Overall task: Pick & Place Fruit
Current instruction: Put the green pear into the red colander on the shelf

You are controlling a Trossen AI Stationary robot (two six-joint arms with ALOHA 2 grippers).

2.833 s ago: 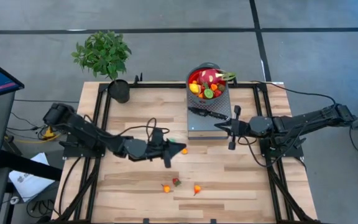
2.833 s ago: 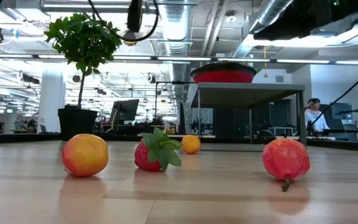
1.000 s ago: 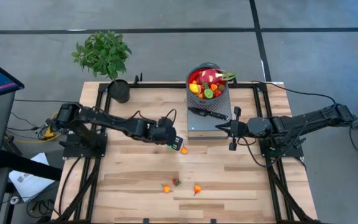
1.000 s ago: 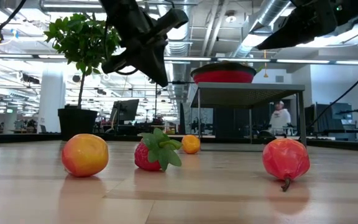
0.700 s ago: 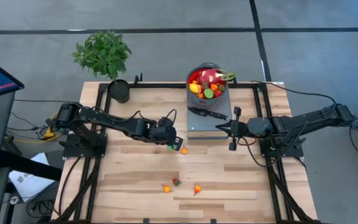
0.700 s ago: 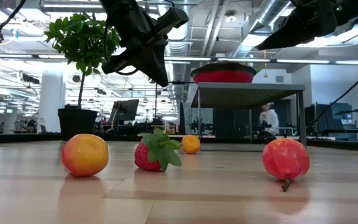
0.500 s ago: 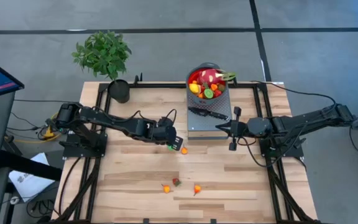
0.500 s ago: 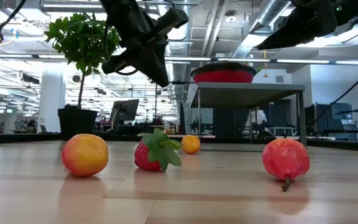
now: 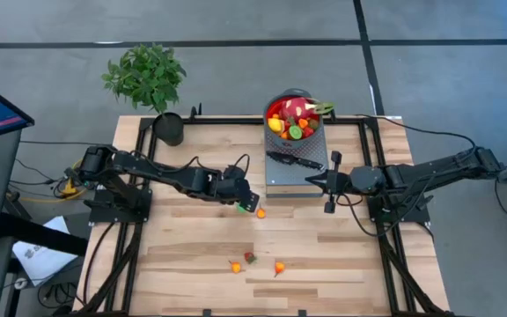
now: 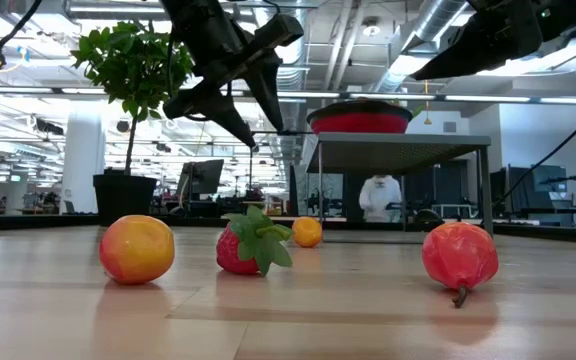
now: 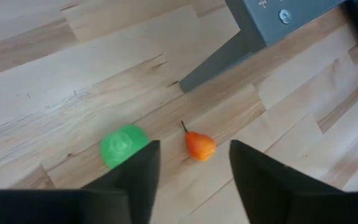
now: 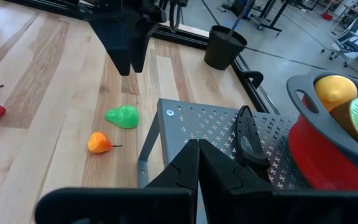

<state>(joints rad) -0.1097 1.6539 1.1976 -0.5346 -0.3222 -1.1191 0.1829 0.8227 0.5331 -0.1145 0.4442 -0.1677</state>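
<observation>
A small orange pear (image 11: 199, 145) and a green fruit (image 11: 123, 144) lie on the wood near the grey stand's near left leg. My left gripper (image 9: 246, 202) hangs open just above them, touching neither, with the pear showing between its fingers in the left wrist view. Nearer the front edge lie an orange-yellow fruit (image 10: 136, 248), a strawberry (image 10: 251, 243) and a red fruit (image 10: 459, 254). More fruit fills the red bowl (image 9: 294, 119) on the stand. My right gripper (image 9: 327, 180) waits shut at the stand's right side.
The grey perforated stand (image 9: 282, 176) carries the bowl and a black-handled knife (image 9: 293, 160). A potted plant (image 9: 152, 88) stands at the far left corner. Black frame rails run along the table's left and right sides. Bare wood lies between the two groups of fruit.
My left gripper has come down over the orange pear and has opened its fingers from shut. The fruit on the table has not moved.
</observation>
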